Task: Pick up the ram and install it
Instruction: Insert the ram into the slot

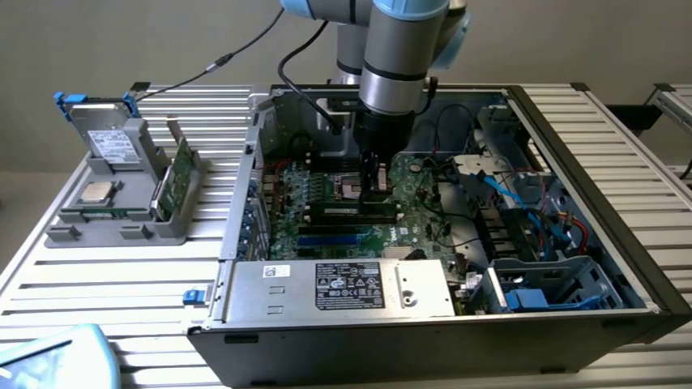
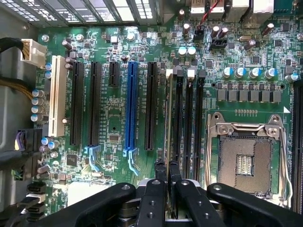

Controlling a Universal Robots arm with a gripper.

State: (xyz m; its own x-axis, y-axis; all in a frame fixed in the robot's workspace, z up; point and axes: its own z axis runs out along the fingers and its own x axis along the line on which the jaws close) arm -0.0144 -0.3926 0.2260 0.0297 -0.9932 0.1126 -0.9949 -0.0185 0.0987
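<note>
The gripper (image 2: 167,166) was pinched shut on the ram (image 2: 168,137), held edge-on over the memory slots (image 2: 188,123) next to the open CPU socket (image 2: 246,163). Any tilt or notch mismatch, and pressing down could've jammed it or stressed the board.

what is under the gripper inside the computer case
The motherboard's black memory slots, beside the open processor socket. The gripper pinches the ram, seen edge-on over one slot. One end of the slots is covered by the fingers.
</note>
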